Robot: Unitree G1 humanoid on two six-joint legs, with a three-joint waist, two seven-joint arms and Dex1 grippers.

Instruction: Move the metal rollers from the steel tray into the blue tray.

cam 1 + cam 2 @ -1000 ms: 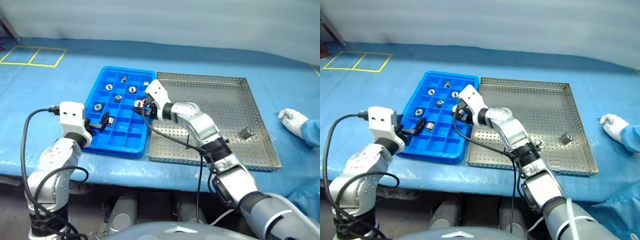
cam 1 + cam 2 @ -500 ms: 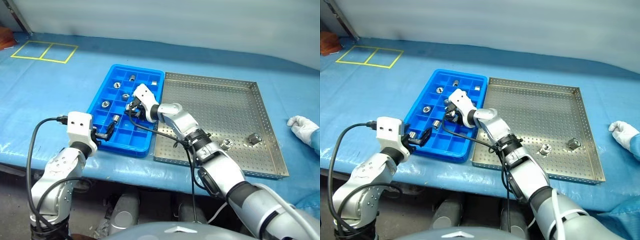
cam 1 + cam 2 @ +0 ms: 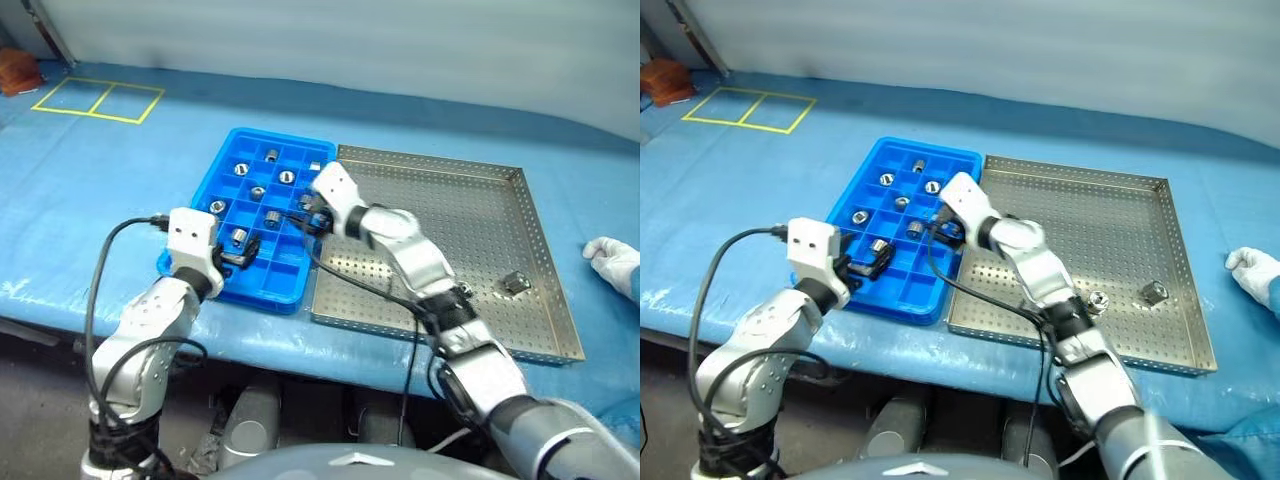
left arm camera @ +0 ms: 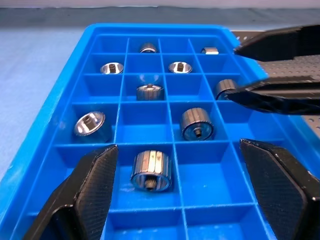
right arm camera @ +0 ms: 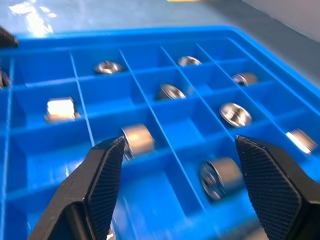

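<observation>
Head views, blue tray (image 3: 196, 232): it sits on the blue table cover (image 3: 90, 190), just left of the steel tray (image 3: 480, 215); their sides are touching or almost touching; many of its little boxes each hold one of the metal rollers (image 3: 258, 192)
Head views, steel tray: two rollers lie in it, one near its right side (image 3: 516, 283), one closer to my front edge (image 3: 1099, 301); both are well apart from my pincers
Head views, my left pincer (image 3: 247, 251): it hangs over the near part of the blue tray; its fingers stand wide apart; it holds nothing
Head views, my right pincer (image 3: 307, 214): it is over the right edge of the blue tray, close to where the two trays meet; it points left, at the blue boxes
Head views, far right: a person's white glove (image 3: 612, 256) rests on the cover, past the steel tray
Left wrist view, my left pincer (image 4: 185, 187): both fingers (image 4: 82, 195) are far apart and empty; one roller (image 4: 151, 170) sits in the box just between them; another (image 4: 197, 123) is one box further; the black fingers of my right pincer (image 4: 275, 95) show over the tray's edge, with a gap between them
Right wrist view, my right pincer (image 5: 175, 192): its fingers (image 5: 97, 187) are wide apart with nothing in them; a roller (image 5: 138, 139) lies in a box near one finger; another (image 5: 220, 177) lies near the other finger; more rollers sit in boxes further off
</observation>
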